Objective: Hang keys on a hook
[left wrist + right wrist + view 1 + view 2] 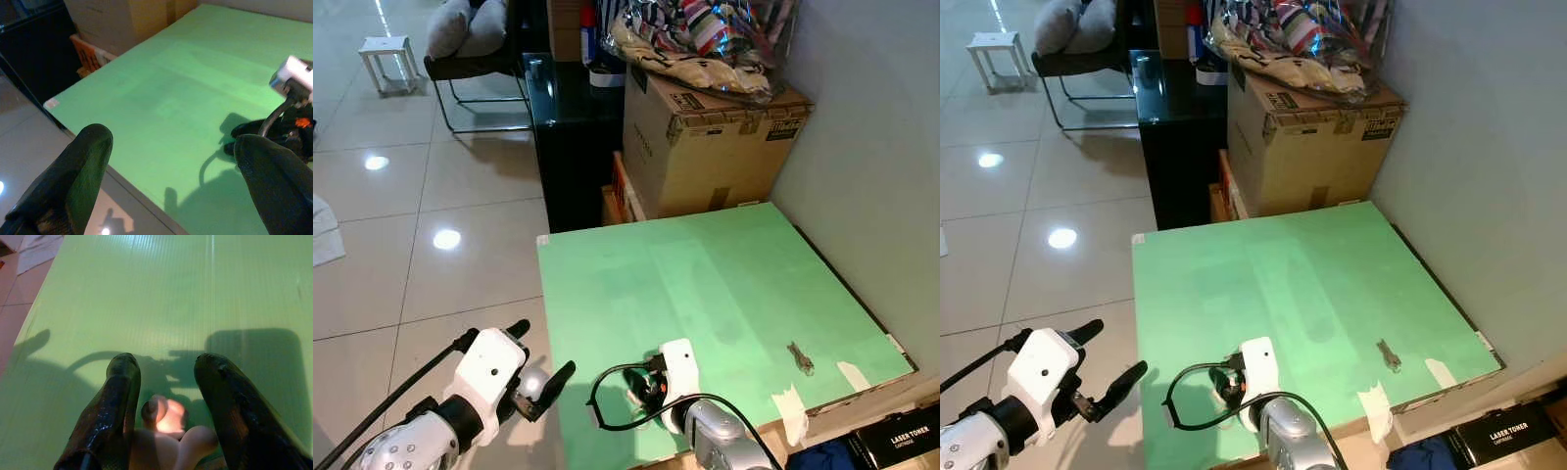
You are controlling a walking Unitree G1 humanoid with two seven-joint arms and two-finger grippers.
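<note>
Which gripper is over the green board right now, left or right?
The right gripper: it sits low over the green board's near edge. The left gripper hangs off the board's side, above the tiled floor, fingers spread.

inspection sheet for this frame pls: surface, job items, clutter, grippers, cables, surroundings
Surface: green board, tape strips at near right corner.
Job's things: small dark keys-like object lying near right edge; hook: nothing seen.
Clutter: pale rounded object between right gripper's fingers.
Grippers: left gripper open, off board's left edge; right gripper open, low over near edge.
Cables: black loop at right wrist.
Surroundings: cardboard box, black cabinet, chair, tiled floor.
</note>
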